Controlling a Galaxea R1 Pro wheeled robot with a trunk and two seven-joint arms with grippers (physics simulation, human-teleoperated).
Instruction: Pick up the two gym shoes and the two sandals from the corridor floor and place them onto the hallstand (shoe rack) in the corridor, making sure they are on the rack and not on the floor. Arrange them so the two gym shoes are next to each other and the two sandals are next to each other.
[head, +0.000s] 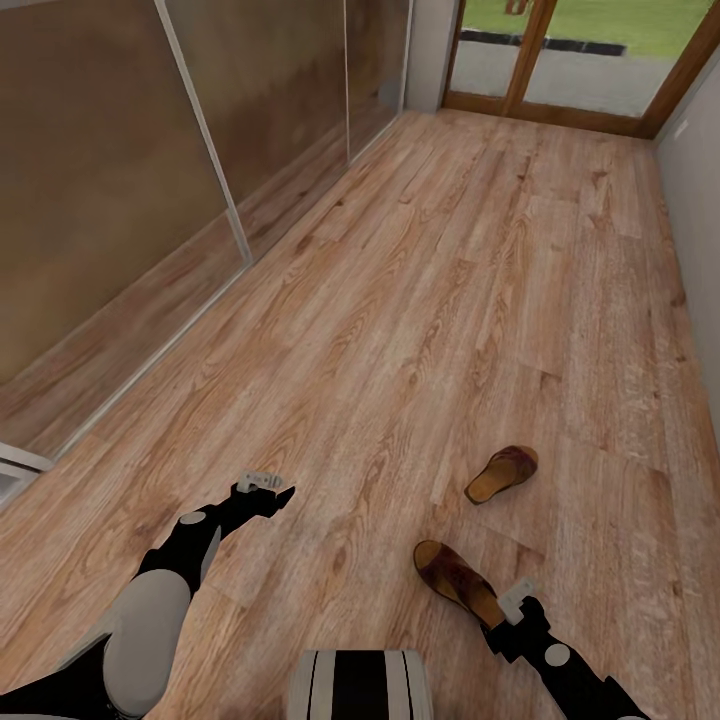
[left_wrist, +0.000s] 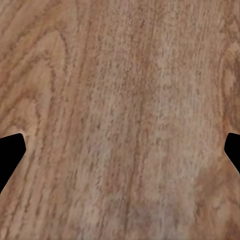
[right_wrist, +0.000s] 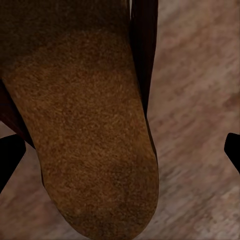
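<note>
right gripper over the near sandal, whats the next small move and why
Probably lower the right gripper straight onto the near sandal and close. Its fingers stand wide apart with the sandal's heel end between them, lying flat on the corridor floor.

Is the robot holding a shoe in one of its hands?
No. The right hand hangs open just above the heel end of the nearer sandal on the floor. The left hand is open over bare floor.
</note>
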